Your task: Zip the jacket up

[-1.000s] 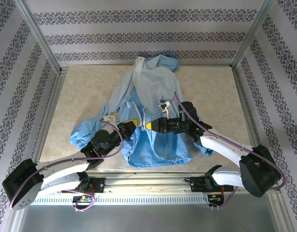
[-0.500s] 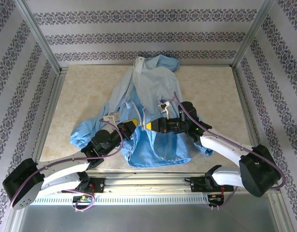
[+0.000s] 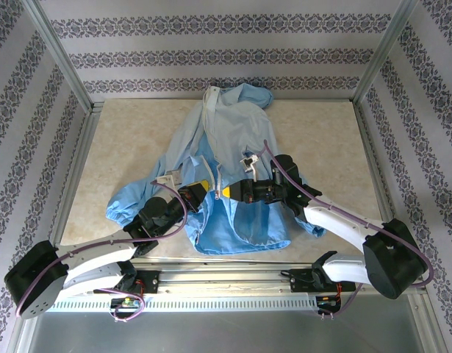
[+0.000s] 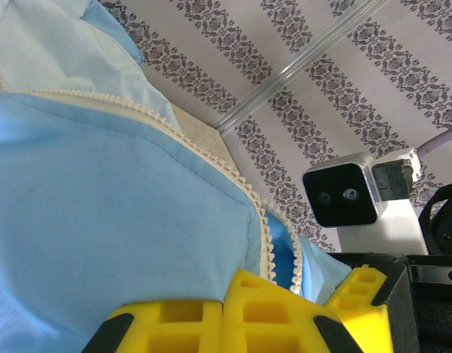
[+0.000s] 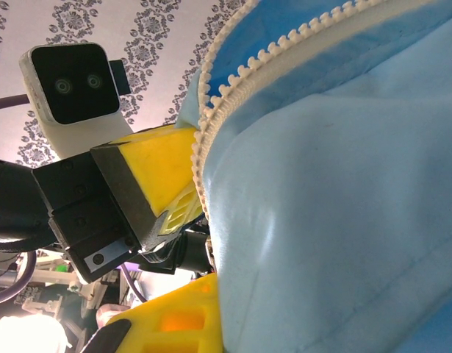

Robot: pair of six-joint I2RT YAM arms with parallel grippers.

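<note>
The light-blue jacket (image 3: 226, 147) lies spread on the table, hood at the far side and hem towards the arms. Its pale zipper strip (image 3: 220, 176) runs down the front. My left gripper (image 3: 200, 190) is shut on the jacket's fabric just left of the zipper. My right gripper (image 3: 228, 191) is shut on the fabric just right of it, the two nearly touching. In the left wrist view my gripper (image 4: 224, 303) pinches blue cloth beside the toothed zipper edge (image 4: 264, 232). In the right wrist view one yellow finger (image 5: 183, 320) presses against the jacket (image 5: 336, 206), and the zipper teeth (image 5: 229, 92) run past.
The beige table (image 3: 130, 147) has bare room left and right of the jacket. Aluminium posts (image 3: 60, 55) and patterned walls (image 3: 226, 55) close it in. A metal rail (image 3: 226, 283) runs along the near edge between the arm bases.
</note>
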